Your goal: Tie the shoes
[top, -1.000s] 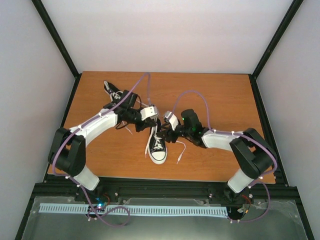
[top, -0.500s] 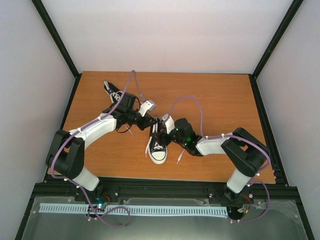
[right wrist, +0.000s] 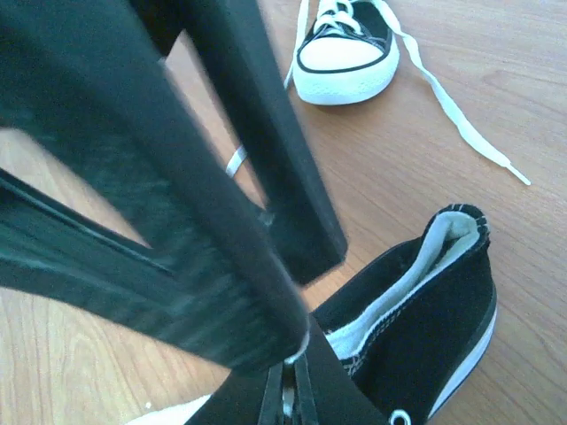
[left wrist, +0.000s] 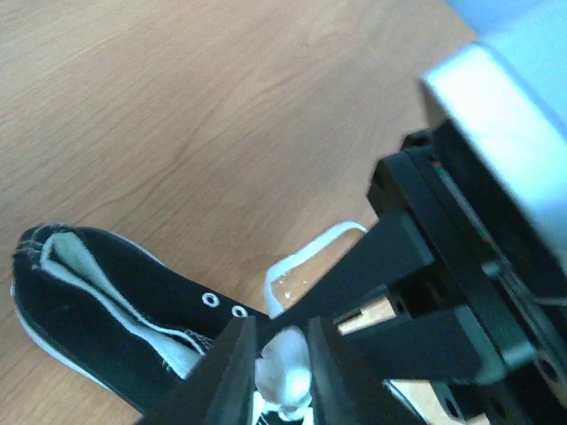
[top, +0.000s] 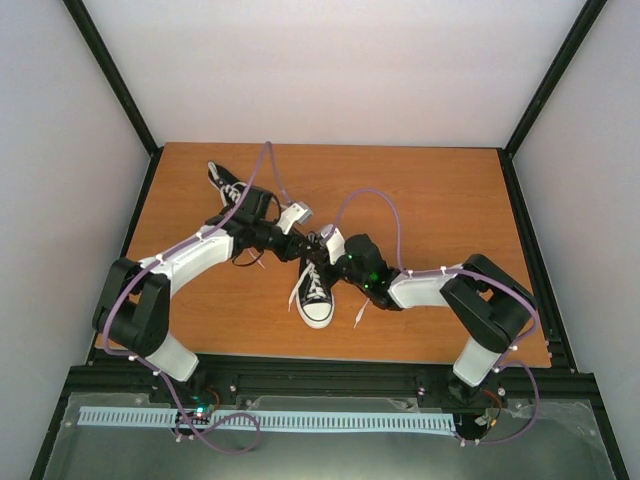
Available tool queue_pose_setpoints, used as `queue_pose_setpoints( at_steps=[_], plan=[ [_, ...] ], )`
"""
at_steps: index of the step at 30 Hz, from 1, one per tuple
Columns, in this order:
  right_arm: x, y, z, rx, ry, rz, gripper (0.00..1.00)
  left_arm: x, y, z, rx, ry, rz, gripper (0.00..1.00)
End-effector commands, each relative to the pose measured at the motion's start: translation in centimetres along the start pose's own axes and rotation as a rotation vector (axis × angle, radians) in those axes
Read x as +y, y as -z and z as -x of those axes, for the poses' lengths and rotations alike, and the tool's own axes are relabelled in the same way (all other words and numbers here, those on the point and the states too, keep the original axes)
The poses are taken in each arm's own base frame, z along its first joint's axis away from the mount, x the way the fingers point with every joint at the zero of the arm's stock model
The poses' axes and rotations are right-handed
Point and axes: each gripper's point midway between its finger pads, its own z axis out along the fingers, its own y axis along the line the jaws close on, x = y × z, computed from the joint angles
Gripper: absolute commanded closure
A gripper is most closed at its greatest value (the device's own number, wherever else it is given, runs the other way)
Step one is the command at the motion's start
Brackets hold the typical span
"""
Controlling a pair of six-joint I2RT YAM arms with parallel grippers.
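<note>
One of the shoes, black canvas with a white toe cap, lies mid-table with its toe toward me. Both grippers meet over its heel end. My left gripper has its fingers parted, with a wad of white lace between them above the shoe's collar. My right gripper is shut on a thin strand of lace just beside the left one, over the shoe's open heel. The other shoe lies at the back left, apart from both grippers.
A loose lace end trails on the wooden table right of the near shoe. The far shoe also has a lace stretched across the wood. Black frame posts and white walls bound the table.
The right arm has swung left to the shoe and its gripper has closed on the lace. The left gripper's fingers, shut before, have parted. The shoe has barely moved.
</note>
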Motion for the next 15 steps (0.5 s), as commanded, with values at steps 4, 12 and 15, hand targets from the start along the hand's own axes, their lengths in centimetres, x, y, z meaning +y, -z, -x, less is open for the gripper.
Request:
queue_pose_setpoints(
  at_steps=[4, 12, 15],
  plan=[
    [1.6, 1.5, 0.3, 0.008, 0.140, 0.124, 0.97, -5.2, 3.7, 0.1, 0.072, -0.491, -0.255, 0.54],
    [1.8, 2.0, 0.3, 0.040, 0.219, 0.189, 0.97, -2.3, 3.2, -1.4, 0.133, -0.872, -0.142, 0.58],
    [2.0, 1.8, 0.3, 0.044, 0.223, 0.214, 0.97, -1.1, 2.4, -1.1, 0.144, -0.933, -0.111, 0.52]
  ],
)
